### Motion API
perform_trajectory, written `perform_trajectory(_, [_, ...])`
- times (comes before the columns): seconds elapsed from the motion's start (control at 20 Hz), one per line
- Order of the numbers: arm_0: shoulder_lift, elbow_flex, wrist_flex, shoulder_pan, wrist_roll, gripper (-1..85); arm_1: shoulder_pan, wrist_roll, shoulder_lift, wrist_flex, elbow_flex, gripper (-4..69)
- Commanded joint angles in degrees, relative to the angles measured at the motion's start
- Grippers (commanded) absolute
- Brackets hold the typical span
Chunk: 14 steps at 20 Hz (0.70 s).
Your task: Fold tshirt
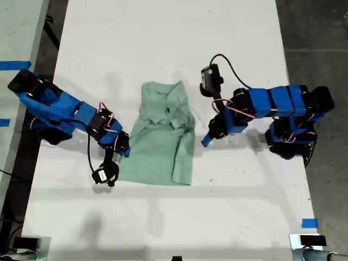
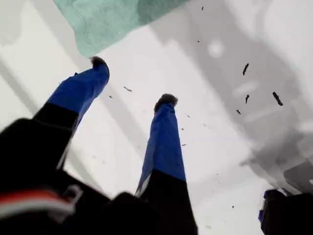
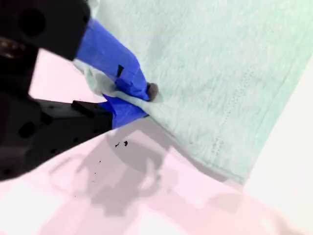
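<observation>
Midway through folding, my second gripper (image 3: 134,100) was pinched on the edge of the tshirt (image 1: 163,138), part-folded at the table's (image 1: 163,32) middle, while my first gripper (image 2: 132,81) stood open and empty nearby, so next I judged a carry-over fold.

Bare table (image 1: 163,38) all round the tshirt (image 1: 161,136); nothing blocks a hand

Setting: robotics lab or test bench. Evidence: long white work table (image 1: 163,32) on bare grey concrete floor (image 1: 315,32); two blue hobby-grade arms with exposed servo wiring mounted at opposite table edges; blue tape markers (image 1: 309,223) on table corner and on adjacent pale surface (image 1: 16,32) at exterior view's left; loose black cables (image 1: 5,223) at table edge.
</observation>
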Motion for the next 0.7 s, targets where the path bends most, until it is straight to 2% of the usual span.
perform_trajectory(0.0, [2.29, -6.68, -1.67, -2.37, 2.99, 0.1, -0.79, 0.97, 5.10, -1.58, 0.62, 23.3])
perform_trajectory(0.25, [-10.55, -24.87, -0.97, -5.36, 11.43, 0.1, -0.70, 1.41, 6.06, -2.46, 1.49, 23.1])
perform_trajectory(0.5, [-26.81, -43.33, 3.16, -6.86, 16.35, 0.1, -0.79, 1.93, 5.98, -3.08, 1.76, 23.1])
perform_trajectory(0.55, [-29.36, -46.05, 4.31, -7.03, 16.96, 3.1, -0.88, 2.02, 5.98, -3.16, 1.85, 23.1])
perform_trajectory(0.6, [-30.50, -47.02, 5.19, -7.03, 17.40, 12.6, -0.97, 2.20, 5.98, -3.16, 1.85, 23.0])
perform_trajectory(0.65, [-30.76, -47.11, 6.42, -7.03, 17.58, 18.1, -1.05, 2.37, 5.98, -3.16, 1.85, 23.0])
